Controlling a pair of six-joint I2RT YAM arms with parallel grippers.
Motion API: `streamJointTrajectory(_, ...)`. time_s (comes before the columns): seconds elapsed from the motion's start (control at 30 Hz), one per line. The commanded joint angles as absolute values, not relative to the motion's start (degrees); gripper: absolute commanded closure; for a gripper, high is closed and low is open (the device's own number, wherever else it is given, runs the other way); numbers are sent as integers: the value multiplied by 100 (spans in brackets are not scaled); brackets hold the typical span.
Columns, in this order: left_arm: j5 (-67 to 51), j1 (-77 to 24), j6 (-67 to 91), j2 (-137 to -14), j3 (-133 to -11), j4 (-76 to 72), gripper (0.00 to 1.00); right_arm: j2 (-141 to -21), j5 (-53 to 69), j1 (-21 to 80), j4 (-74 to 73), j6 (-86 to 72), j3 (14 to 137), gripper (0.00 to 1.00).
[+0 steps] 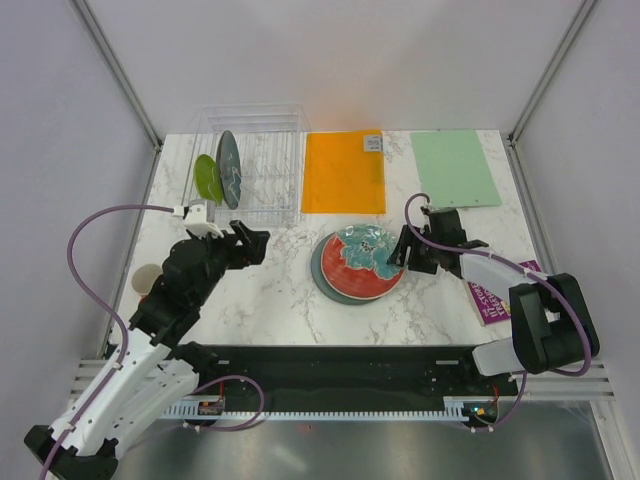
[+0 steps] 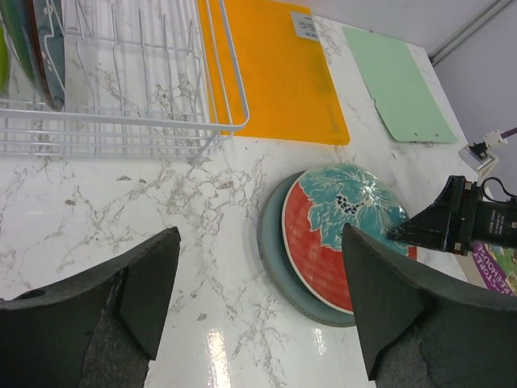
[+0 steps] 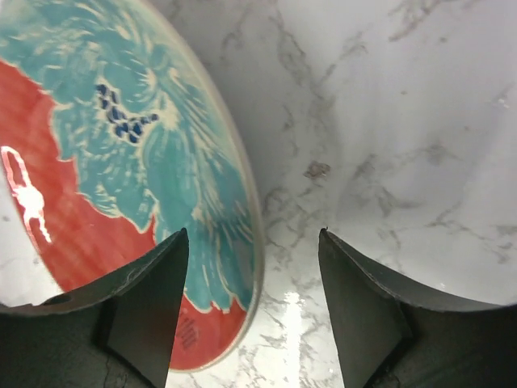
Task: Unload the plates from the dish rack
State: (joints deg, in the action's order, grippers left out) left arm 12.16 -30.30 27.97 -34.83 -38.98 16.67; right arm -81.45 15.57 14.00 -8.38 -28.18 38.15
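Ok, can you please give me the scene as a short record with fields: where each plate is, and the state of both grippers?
dish rack: holds lime-green plate and dark teal plate, both on edge
table: red floral plate lies on grey-green plate
left gripper: open, between dish rack and stack
right gripper: open, at right rim of red floral plate
left to unload: two plates
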Motion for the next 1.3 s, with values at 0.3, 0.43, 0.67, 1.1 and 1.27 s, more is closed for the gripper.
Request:
streamJointTrajectory(0.3, 1318, -3023, 2672, -3560, -3902, 1591, 14, -8130, 967, 2083, -1354, -2400, 4306, 31)
streamJointTrajectory(0.43, 1362, -3023, 2646, -3568, -3885, 1591, 14, -8183, 1011, 2302, -1388, -2329, 4412, 31)
streamJointTrajectory(0.67, 1459, -3023, 2540, -3621, -3920, 1591, 14, -8060, 1195, 2426, -1520, -2162, 4500, 30)
streamJointTrajectory(1.1, 4068, -2988, 661, -5271, -5009, 485, 0, -6680, -369, 2435, -2206, -2233, 4632, 16)
streamJointTrajectory(1.27, 4534, -2795, -439, -6921, -6009, -121, 0, -6679, -325, 2435, -2294, -2145, 4772, 15)
